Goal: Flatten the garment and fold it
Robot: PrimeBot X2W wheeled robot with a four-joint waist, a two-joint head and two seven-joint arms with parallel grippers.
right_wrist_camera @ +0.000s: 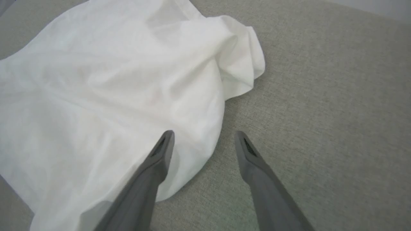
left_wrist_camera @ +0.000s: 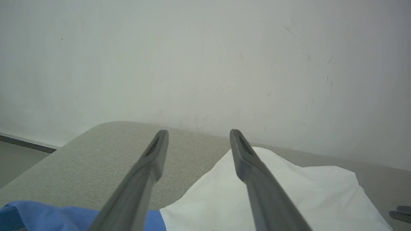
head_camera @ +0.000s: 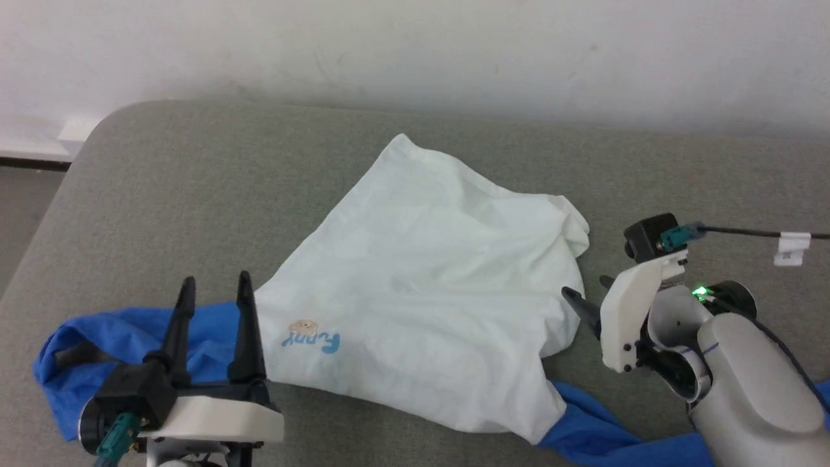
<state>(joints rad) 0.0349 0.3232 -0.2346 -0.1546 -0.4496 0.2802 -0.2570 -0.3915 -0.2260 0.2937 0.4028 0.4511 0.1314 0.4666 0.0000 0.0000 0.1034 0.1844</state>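
Observation:
The garment (head_camera: pixel 428 285) lies rumpled on the grey padded surface (head_camera: pixel 194 168), white body in the middle, chest lettering (head_camera: pixel 311 338) toward me. One blue sleeve (head_camera: pixel 104 337) bunches at the lower left and the other (head_camera: pixel 603 441) trails off at the lower right. My left gripper (head_camera: pixel 216 285) stands open over the left sleeve where blue meets white, holding nothing. My right gripper (head_camera: pixel 587 288) is open beside the body's right edge, fingers pointing left. In the right wrist view, one finger (right_wrist_camera: pixel 160 154) is over the white cloth (right_wrist_camera: pixel 112 80) and the other over bare surface. The left wrist view shows open fingers (left_wrist_camera: pixel 154 154) above cloth (left_wrist_camera: pixel 289 192).
A pale wall (head_camera: pixel 415 52) rises right behind the padded surface. The surface's rounded left corner drops to the floor (head_camera: pixel 26 194). A black cable with a white tag (head_camera: pixel 794 246) runs from my right wrist to the right. Bare padding lies right of the garment (right_wrist_camera: pixel 321 112).

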